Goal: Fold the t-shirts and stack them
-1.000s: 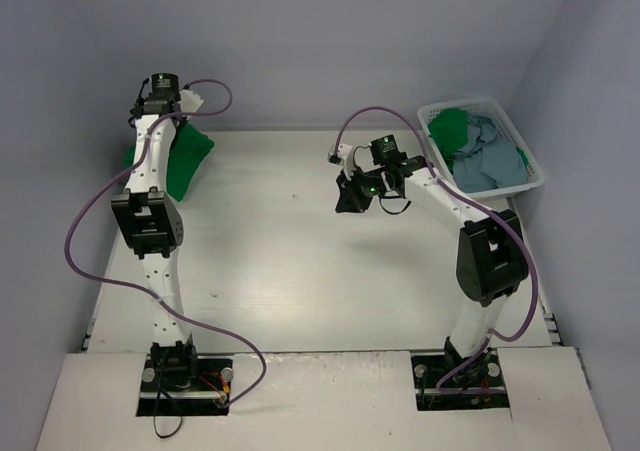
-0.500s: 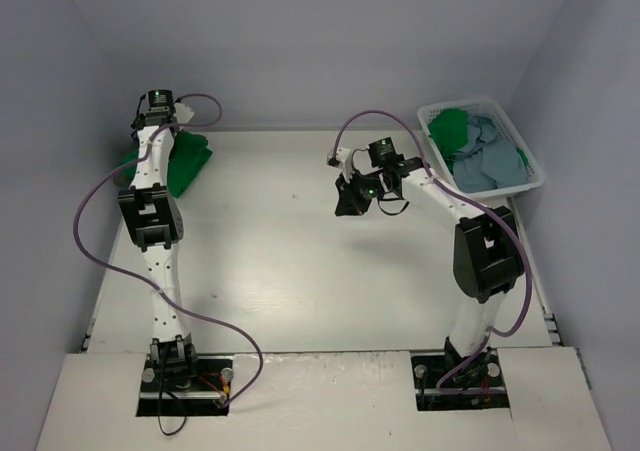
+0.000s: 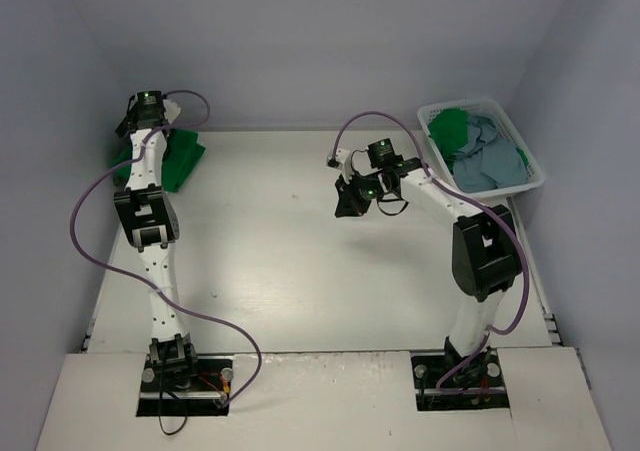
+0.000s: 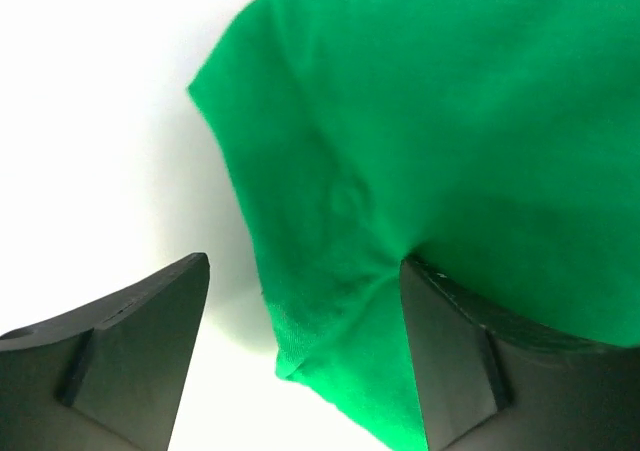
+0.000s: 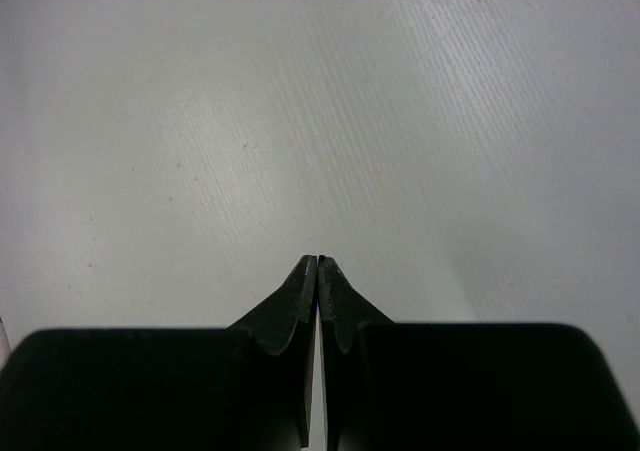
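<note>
A bright green t-shirt [image 3: 182, 159] lies bunched at the table's far left corner. My left gripper [image 3: 138, 131] hangs right over it. In the left wrist view the left gripper [image 4: 305, 266] is open, its jaws wide apart. A fold of the green t-shirt [image 4: 430, 121] sits between them and drapes against the right finger [image 4: 450, 351]. My right gripper [image 3: 350, 199] hovers above the bare middle of the table, shut with nothing in it [image 5: 318, 261]. More t-shirts, one green [image 3: 450, 128] and one light blue [image 3: 490, 161], lie piled in the basket.
The white plastic basket [image 3: 460, 103] stands at the far right corner, against the wall. Walls close in the table at the back and on both sides. A purple cable loops from each arm.
My left arm has swung further back and left, lowering the green t-shirt into the corner. Its jaws were shut on the cloth and now stand open. The right arm has not moved.
</note>
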{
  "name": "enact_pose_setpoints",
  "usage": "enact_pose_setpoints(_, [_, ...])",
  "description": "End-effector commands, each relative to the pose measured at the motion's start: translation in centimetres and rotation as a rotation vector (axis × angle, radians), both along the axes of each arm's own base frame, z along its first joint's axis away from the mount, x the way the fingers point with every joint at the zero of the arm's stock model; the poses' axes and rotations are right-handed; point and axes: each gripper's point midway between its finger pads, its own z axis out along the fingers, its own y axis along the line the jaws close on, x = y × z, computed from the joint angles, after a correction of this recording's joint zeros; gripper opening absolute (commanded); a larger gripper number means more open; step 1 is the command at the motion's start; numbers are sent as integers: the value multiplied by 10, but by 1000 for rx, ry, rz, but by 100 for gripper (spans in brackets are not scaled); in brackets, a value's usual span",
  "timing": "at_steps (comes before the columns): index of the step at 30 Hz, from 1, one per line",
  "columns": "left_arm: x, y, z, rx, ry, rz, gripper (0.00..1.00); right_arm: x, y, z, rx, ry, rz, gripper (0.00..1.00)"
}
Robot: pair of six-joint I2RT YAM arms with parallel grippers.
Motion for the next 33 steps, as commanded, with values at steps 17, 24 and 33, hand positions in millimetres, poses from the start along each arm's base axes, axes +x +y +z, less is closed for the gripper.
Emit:
enact_pose_setpoints(17, [2,20,120,113,-296,96,73,-2,7,8,39,-13,24,0])
enact_pose_setpoints(24, [-14,4,156,4,-402,111,73,-3,8,10,41,-18,31,0])
enact_pose_setpoints(33, [-35,-72,133,-368,-322,-85,41,-3,10,6,31,-12,35,0])
